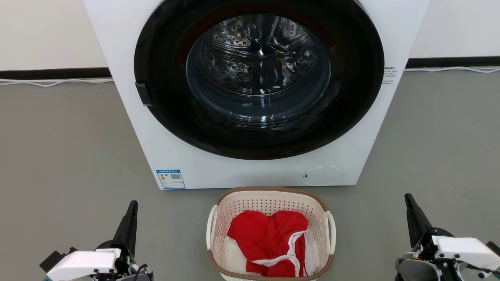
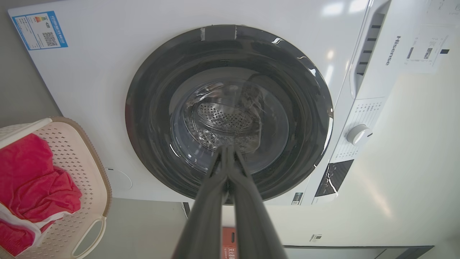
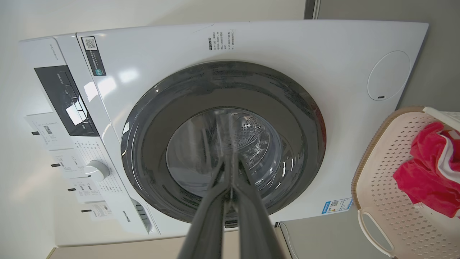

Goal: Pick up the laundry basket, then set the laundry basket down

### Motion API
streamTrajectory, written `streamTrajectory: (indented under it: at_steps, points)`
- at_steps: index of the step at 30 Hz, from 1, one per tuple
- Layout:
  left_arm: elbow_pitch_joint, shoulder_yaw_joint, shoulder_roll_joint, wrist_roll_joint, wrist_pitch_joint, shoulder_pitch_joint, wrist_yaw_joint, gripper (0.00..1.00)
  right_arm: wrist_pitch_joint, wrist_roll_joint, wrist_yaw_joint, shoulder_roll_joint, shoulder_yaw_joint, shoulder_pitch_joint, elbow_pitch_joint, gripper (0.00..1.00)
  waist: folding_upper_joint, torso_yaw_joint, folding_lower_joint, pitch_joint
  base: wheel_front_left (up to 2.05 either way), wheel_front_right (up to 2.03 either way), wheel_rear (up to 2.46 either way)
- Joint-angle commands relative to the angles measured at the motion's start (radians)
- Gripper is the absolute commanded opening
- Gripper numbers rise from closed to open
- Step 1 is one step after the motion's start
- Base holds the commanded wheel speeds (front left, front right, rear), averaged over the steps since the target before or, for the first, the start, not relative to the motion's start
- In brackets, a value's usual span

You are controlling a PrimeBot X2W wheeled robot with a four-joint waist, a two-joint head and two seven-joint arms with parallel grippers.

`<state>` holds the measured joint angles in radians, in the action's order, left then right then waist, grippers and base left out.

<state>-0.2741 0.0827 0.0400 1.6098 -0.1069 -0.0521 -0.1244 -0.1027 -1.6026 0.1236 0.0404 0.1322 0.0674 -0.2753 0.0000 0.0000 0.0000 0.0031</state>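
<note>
The left gripper had its two dark fingers pressed together into a single point, holding nothing, well above the grey floor off the basket's left side. The right gripper was pinched together and empty likewise, off the basket's right side. Between them the laundry basket sat on the floor with a red garment with white trim bunched inside it, below the brown rim. Its white loop handles faced outward, one toward each gripper, and an open stretch of bare floor lay on either side. The basket's far rim came near the bottom front edge of the white washing machine, with no floor showing between them; its near rim ran down to the lower edge of the head view. The machine's round dark door was closed. The floor opened wide to the left and right of the machine, back to a dark skirting with a pale cable running along it
</note>
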Motion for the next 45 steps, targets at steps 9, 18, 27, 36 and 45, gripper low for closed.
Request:
streamTrajectory:
  at_steps: [9, 18, 27, 36, 45]
  points:
    - [-0.031, -0.003, -0.008, 0.000, 0.006, 0.023, 0.001, 1.00, 0.005, 0.001, 0.000, -0.006, -0.009, -0.025, -0.028, 1.00, 0.0000, 0.000, 0.0001, 0.000, 0.00, 0.00, 0.00]
    - [-0.014, -0.013, -0.006, -0.003, 0.030, 0.034, 0.001, 1.00, 0.029, 0.010, 0.000, -0.005, -0.036, -0.029, -0.013, 1.00, 0.0000, -0.001, 0.0007, -0.002, 0.00, 0.00, 0.00]
    - [-0.006, -0.019, -0.005, -0.049, 0.057, 0.043, 0.000, 1.00, 0.055, 0.089, 0.001, -0.004, -0.055, -0.028, -0.004, 1.00, 0.0000, -0.002, 0.0001, -0.001, 0.00, 0.00, 0.00]
    - [-0.003, -0.021, -0.003, -0.146, 0.086, 0.046, -0.001, 1.00, 0.084, 0.257, 0.001, -0.002, -0.067, -0.019, -0.002, 1.00, 0.0000, -0.002, 0.0000, 0.002, 0.00, 0.00, 0.00]
    - [0.000, -0.016, 0.005, -0.290, 0.112, 0.043, -0.001, 1.00, 0.110, 0.451, 0.002, -0.001, -0.081, -0.008, 0.004, 1.00, 0.0000, 0.002, 0.0000, 0.004, 0.00, 0.00, 0.00]
